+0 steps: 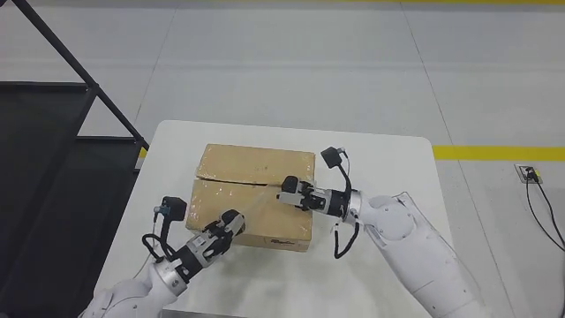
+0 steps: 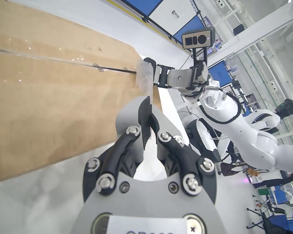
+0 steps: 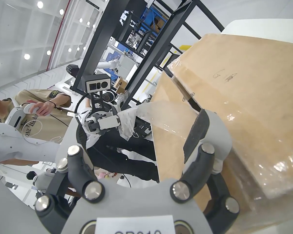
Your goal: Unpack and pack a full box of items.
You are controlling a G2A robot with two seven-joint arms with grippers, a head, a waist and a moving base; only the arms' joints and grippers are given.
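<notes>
Right tool [image 1: 292,196] wide open against box [image 1: 250,181].

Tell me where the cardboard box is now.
In the top view the cardboard box sits on the table, left gripper at its near-left edge, right gripper over its right end.

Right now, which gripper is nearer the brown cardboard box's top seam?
Right. Right gripper: at the brown cardboard box's top seam end; left gripper: beside its long side.

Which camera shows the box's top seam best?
Left wrist view: the seam runs large and unblocked across the box top. Top view shows it as a thin line; right wrist view, one short gap.
</notes>
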